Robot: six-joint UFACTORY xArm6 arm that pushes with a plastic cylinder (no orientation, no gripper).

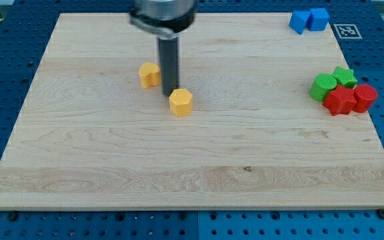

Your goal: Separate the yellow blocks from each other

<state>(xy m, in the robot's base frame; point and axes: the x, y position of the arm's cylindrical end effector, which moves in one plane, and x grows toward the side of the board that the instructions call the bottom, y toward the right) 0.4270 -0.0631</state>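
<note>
The board (112, 153) under me was pale wood with a fine, straight grain, lying on a blue pegboard surface (12, 40) dotted with holes.

Toward the view's left lay the first yellow block (149, 75), a stubby matte piece with one rounded side. Just to its right stood my dark, smooth rod, and my tip (171, 93) rested on the wood between the two yellow pieces. I carry no jaws, so there was nothing to open or close and nothing held; the tip sat right against the upper left edge of the yellow hexagonal block (181, 102), though I could not tell for certain whether it touched. A narrow gap of bare wood parted the two yellow blocks.

Further right, at the view's top, two blue blocks (309, 20) sat pressed together near the board's corner. At the right edge, a green block (324, 87) and a green star block (344, 77) huddled against two red blocks (351, 99), all four touching in one cluster.
</note>
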